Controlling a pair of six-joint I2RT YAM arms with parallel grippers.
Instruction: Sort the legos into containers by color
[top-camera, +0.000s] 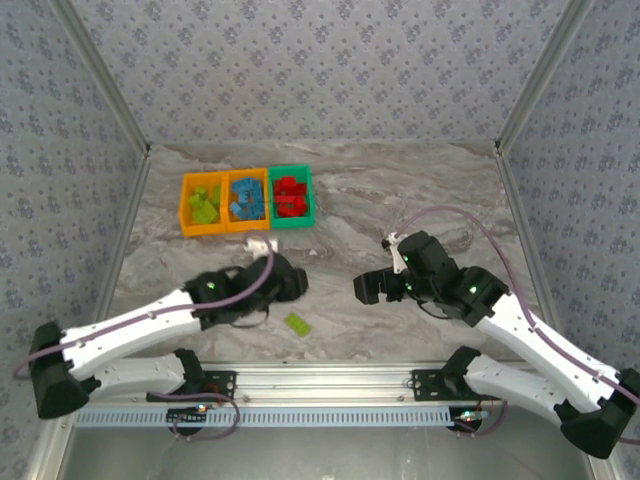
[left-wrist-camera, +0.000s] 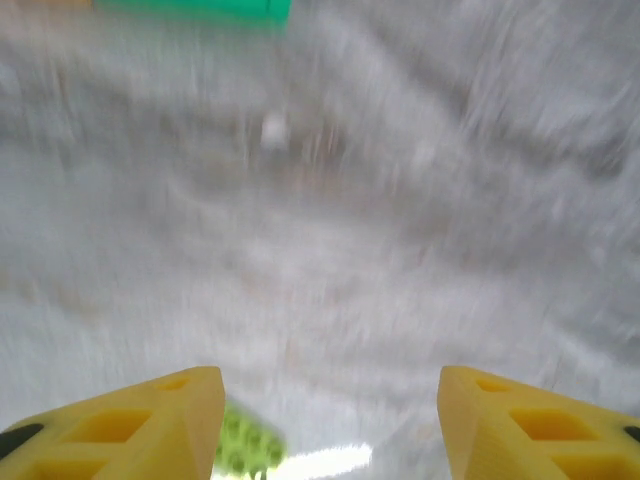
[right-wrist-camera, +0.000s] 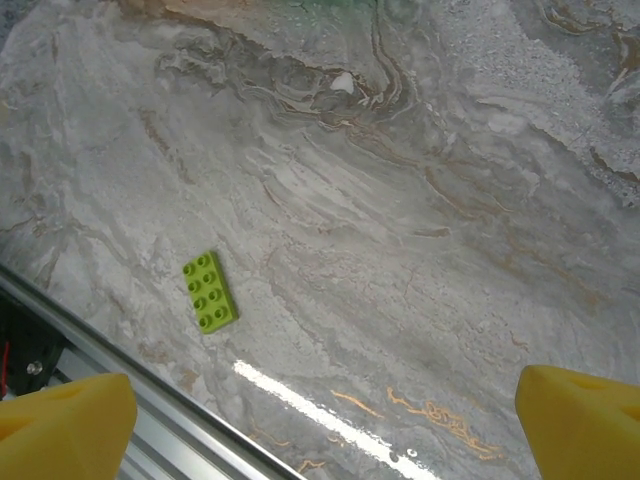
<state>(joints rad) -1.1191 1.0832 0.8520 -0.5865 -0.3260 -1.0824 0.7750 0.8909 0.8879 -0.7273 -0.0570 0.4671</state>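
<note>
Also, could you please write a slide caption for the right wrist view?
Open right gripper over the marble table; one lime green lego lies flat near the metal rail.

Three bins (top-camera: 247, 172) in a row at 11 o'clock on the table (top-camera: 420, 200), and one loose brick (top-camera: 295, 322) at 7 o'clock.

The left bin (top-camera: 184, 205), middle bin (top-camera: 247, 228) and right bin (top-camera: 311, 195) stand side by side, touching, toward the far left of the table. Each has a heap of bricks (top-camera: 248, 197) inside. The loose brick lies flat on the bare table, well apart from the bins and just behind the front rail (top-camera: 320, 378). The left gripper (top-camera: 297, 283) hangs at the loose brick's 12 o'clock and the right gripper (top-camera: 364, 289) at its 2 o'clock.
</note>
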